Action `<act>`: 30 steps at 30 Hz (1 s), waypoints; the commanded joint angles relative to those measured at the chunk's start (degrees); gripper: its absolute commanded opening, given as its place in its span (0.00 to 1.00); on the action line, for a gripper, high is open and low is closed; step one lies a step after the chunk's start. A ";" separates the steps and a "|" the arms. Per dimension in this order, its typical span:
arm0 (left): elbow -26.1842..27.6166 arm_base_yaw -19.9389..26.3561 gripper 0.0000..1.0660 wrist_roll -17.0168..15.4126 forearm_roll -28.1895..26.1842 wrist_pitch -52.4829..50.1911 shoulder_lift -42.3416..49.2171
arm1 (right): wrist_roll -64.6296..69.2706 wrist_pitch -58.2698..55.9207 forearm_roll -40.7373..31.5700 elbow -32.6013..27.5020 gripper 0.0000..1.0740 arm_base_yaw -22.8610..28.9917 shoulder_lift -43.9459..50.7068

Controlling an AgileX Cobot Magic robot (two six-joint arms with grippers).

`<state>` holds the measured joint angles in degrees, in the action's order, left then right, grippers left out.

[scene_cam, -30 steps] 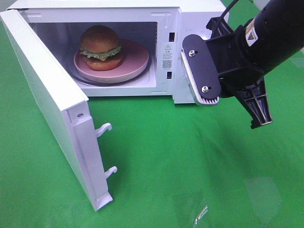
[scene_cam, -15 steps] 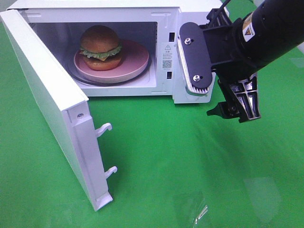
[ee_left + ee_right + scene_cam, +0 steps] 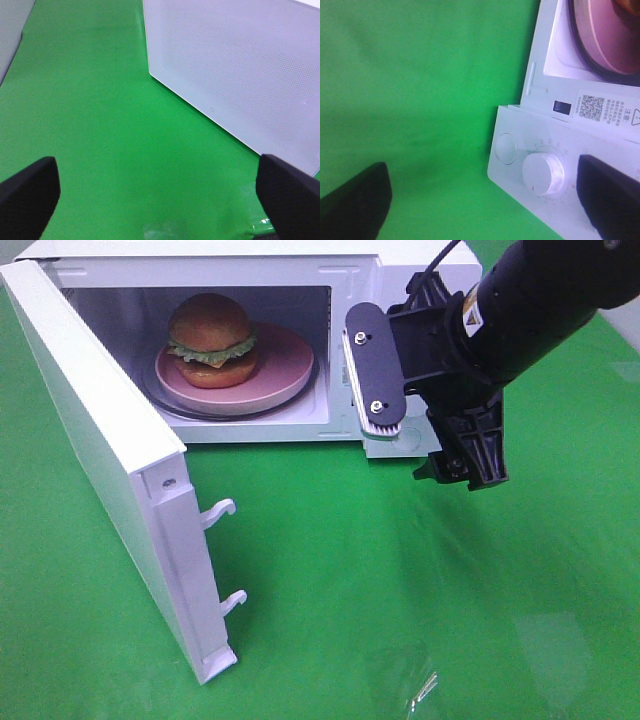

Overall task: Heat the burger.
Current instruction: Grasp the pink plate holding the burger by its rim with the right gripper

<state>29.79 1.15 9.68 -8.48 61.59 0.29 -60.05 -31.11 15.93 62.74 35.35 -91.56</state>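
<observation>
Inside the open microwave (image 3: pixel 352 300) at the back of the green tabletop (image 3: pixel 400 590), the burger (image 3: pixel 210 340) sits on a pink plate (image 3: pixel 285 370). The plate rests on the round turntable. The burger stands toward the left of the plate, upright, its top bun glossy and its lettuce frilling out at the sides. The microwave's door (image 3: pixel 90 440) is swung wide to the left, its free edge turned to the camera. Two white latch hooks (image 3: pixel 218 512) stick out of its free edge.

The right fingers (image 3: pixel 374 370) hang in front of the microwave's control panel, at the right of the oven opening. They stand wide apart with nothing between them. One flat, black-backed finger lies across the panel's front in the high view, and the other points down over the tabletop just beside it. Whether either touches the panel, I cannot tell. From the right wrist camera the two black tips frame the panel. It shows a white dial (image 3: pixel 543 173), a round button (image 3: pixel 506 148) next to it, and a code sticker (image 3: pixel 591 107) on the frame beyond. An edge of the pink plate shows past that.

The left fingers (image 3: pixel 27 192) are also spread wide and empty, over bare green tabletop. The dotted outer face of the door slants across the far side of that wrist view. That arm does not show in the high view.
</observation>
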 commanded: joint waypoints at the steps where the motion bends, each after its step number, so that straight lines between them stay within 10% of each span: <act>1: -0.17 0.11 0.94 -0.29 -0.11 -0.23 0.34 | 0.17 0.34 0.40 2.86 0.89 0.11 -2.92; 30: -0.17 0.11 0.94 -0.29 -0.11 -0.23 0.34 | 4.70 8.31 7.56 19.54 0.84 2.12 -21.89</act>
<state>29.79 1.15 9.68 -8.48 61.59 0.29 -55.58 -23.49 23.32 81.82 37.41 -113.45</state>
